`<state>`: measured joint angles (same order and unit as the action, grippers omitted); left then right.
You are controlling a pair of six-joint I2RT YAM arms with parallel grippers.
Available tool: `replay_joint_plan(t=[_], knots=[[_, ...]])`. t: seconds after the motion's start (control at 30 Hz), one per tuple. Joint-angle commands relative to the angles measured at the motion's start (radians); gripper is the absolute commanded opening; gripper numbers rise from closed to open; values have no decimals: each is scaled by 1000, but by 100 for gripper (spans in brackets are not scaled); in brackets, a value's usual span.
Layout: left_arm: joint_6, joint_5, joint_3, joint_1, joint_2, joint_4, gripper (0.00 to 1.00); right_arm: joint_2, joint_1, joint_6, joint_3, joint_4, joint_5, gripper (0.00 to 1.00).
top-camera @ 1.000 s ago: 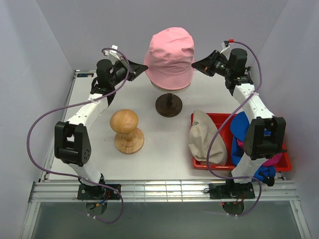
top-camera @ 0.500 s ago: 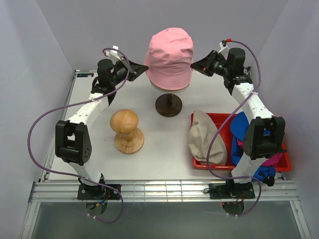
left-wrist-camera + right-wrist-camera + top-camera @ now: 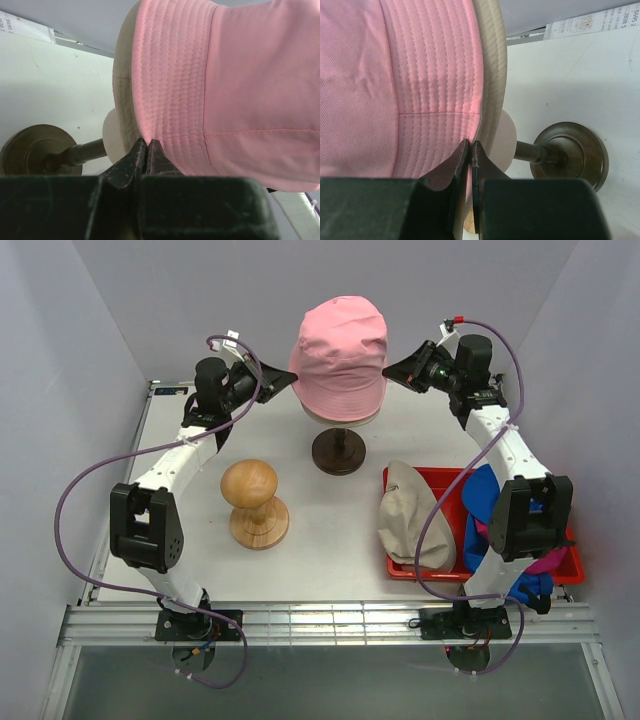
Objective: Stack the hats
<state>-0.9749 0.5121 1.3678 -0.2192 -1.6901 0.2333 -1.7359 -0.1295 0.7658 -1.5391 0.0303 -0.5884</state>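
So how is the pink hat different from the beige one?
The pink hat sits upright and filled out on the head form; the beige hat lies collapsed, draped over a rim of the red tray. The pink hat has the left hand and the right hand closed at its brim, one on each side; no hand is near the beige hat. Both are soft fabric hats.

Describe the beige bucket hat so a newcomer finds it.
Find the red plastic tray by the right arm. The beige fabric bucket hat drapes over its left rim, the only pale hat there; the blue cap and magenta cap lie farther right.
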Motion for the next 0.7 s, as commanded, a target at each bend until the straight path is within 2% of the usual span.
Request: replay_joint_plan(t=[0.0,0.03,0.07,0.13,0.27,0.43,0.67], knots=[[87,-61,8,23,12,-190,15,-76,18,-117,1,-291,137,8],[88,-60,16,23,15,-193,19,-77,18,-118,-13,-299,136,8],[94,-60,34,23,23,-199,27,-80,18,-118,-41,-311,133,8],[99,-55,50,23,27,-209,34,-80,18,-117,-61,-323,127,9],[120,-60,91,23,35,-233,47,-70,18,-114,-93,-332,119,17],[133,-73,102,23,61,-264,51,-62,18,-118,-167,-368,114,30],[130,-83,112,24,87,-296,51,-30,18,-170,-274,-496,179,38]])
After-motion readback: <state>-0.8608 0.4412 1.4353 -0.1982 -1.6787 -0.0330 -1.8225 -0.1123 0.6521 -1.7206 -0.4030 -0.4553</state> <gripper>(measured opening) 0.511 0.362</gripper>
